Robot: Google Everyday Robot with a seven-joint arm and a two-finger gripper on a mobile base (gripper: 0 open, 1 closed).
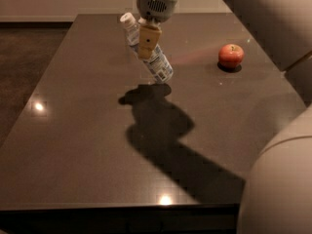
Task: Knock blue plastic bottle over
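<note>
The gripper [146, 47] sits well left of the red apple [230, 55], clamped across the middle of the blue plastic bottle [158, 65]. The bottle leans hard, white cap pointing away from the apple, base on the apple's side and low over the table [73, 140]. Best play from here, I'd say: tip it further away from the apple, lay it flat, and let go low so it can't roll.

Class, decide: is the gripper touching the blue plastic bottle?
Yes. In the camera view the gripper, above the far side of the table, overlaps the middle of the tilted blue plastic bottle, holding it up off the table.
</note>
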